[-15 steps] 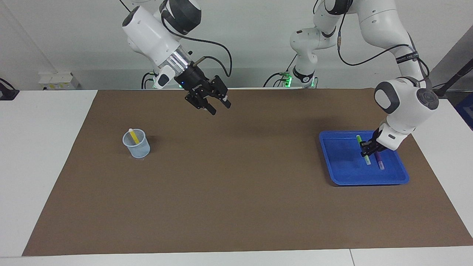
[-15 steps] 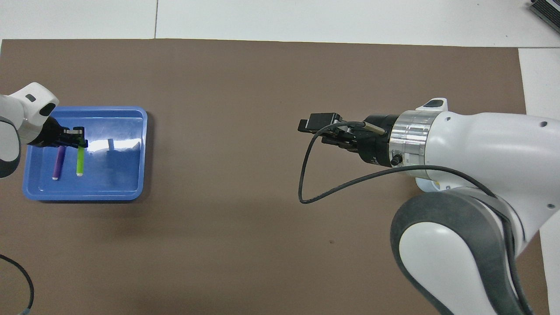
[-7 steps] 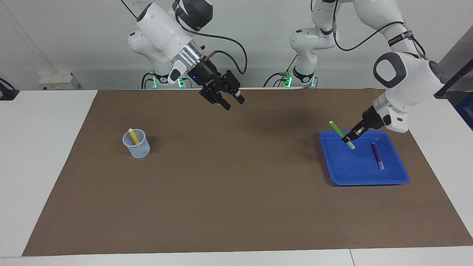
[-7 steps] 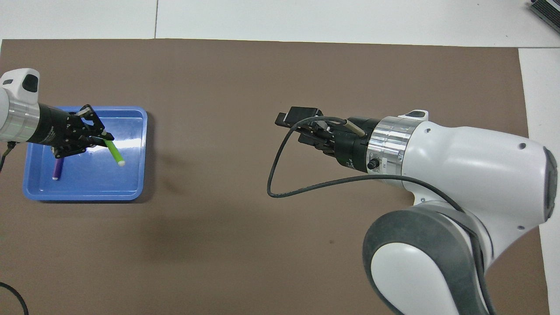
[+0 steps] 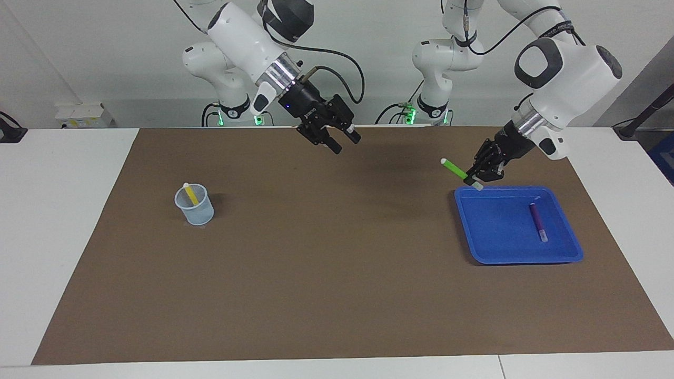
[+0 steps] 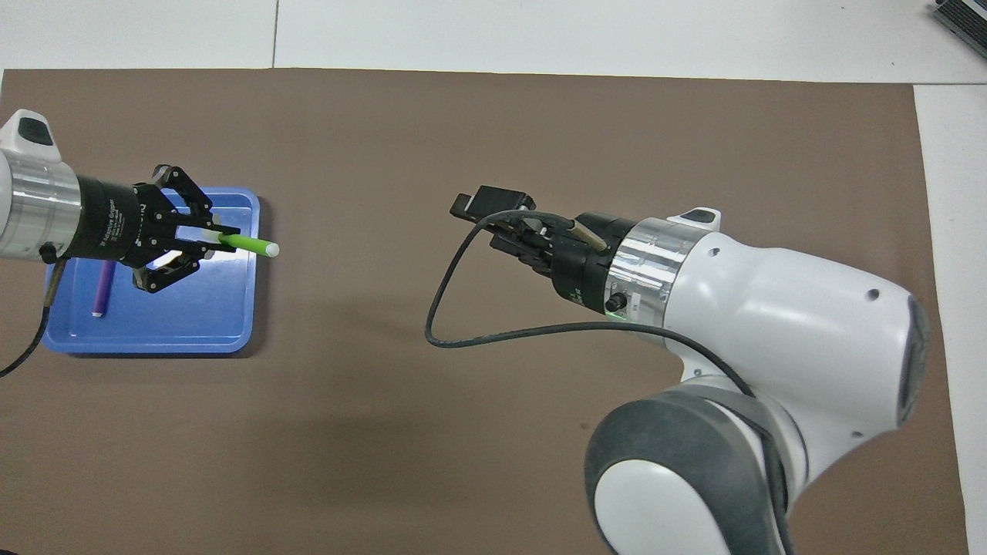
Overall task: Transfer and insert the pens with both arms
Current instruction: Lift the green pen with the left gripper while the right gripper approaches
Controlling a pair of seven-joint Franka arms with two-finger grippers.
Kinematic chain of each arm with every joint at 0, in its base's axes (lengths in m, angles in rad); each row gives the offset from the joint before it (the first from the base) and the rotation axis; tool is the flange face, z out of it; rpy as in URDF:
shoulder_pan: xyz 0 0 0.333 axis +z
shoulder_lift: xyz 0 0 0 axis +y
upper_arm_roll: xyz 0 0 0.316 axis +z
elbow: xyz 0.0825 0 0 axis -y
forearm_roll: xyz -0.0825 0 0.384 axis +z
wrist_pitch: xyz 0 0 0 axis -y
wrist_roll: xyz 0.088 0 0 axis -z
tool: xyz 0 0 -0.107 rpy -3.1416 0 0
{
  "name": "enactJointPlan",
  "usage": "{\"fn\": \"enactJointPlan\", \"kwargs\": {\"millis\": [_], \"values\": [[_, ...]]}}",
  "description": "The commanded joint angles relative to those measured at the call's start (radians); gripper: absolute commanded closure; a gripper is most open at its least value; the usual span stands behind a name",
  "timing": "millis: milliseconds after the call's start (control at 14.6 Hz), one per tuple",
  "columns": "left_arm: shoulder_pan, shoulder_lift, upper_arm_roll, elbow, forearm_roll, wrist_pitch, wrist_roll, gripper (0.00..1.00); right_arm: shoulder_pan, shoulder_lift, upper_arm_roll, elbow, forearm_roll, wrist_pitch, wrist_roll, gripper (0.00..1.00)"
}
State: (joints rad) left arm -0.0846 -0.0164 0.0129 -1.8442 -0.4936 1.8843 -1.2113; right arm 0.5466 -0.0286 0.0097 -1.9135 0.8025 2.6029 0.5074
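Holding the green pen [image 5: 455, 170] near its lower end, the left gripper [image 5: 472, 179] is up in the air over the edge of the blue tray [image 5: 474, 247] that is nearer to the middle of the desk. Its jaws are closed tightly on the pen. The pen is tilted, and its whitish free tip points toward the middle of the desk [image 5: 337, 295], out past the tray's rim. The purple pen [image 5: 537, 221] lies flat in the tray, toward the left arm's end of the desk. The yellow pen [image 5: 190, 193] stands leaning inside a clear plastic cup [image 5: 195, 209], which is on the brown mat [image 5: 337, 252] toward the right arm's end, well apart from the tray. The right gripper [image 5: 341, 144] hangs in the air over the middle part of the mat, on the side farther from the robots. Its jaws are parted and hold nothing, with a clear gap between the two fingertips. The two grippers are well apart from each other.
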Motion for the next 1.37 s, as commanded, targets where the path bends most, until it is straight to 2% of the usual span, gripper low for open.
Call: {"fn": "enactJointPlan", "kwargs": {"millis": [0,205,273,547,1025,1161,1298], "values": [[-0.049,-0.074,0.012,-0.068,-0.037,0.001,-0.150,1.00,0.058,0.042,-0.001,0.005,0.021,0.081,0.017,0.26],[-0.099,-0.115,0.012,-0.107,-0.040,0.009,-0.229,1.00,0.146,0.107,-0.001,0.037,0.021,0.179,0.023,0.25],[-0.115,-0.122,0.012,-0.113,-0.045,0.010,-0.263,1.00,0.170,0.125,-0.001,0.047,0.020,0.212,0.023,0.21],[-0.147,-0.163,0.012,-0.148,-0.071,0.024,-0.339,1.00,0.208,0.185,-0.001,0.106,0.007,0.221,0.043,0.12],[-0.158,-0.198,0.010,-0.179,-0.105,0.029,-0.367,1.00,0.248,0.188,-0.002,0.109,0.004,0.227,0.108,0.13],[-0.159,-0.200,0.010,-0.182,-0.106,0.027,-0.369,1.00,0.257,0.191,-0.001,0.110,0.000,0.250,0.120,0.21],[-0.159,-0.204,0.012,-0.184,-0.114,0.027,-0.369,1.00,0.268,0.190,-0.001,0.102,0.000,0.252,0.146,0.21]]}}
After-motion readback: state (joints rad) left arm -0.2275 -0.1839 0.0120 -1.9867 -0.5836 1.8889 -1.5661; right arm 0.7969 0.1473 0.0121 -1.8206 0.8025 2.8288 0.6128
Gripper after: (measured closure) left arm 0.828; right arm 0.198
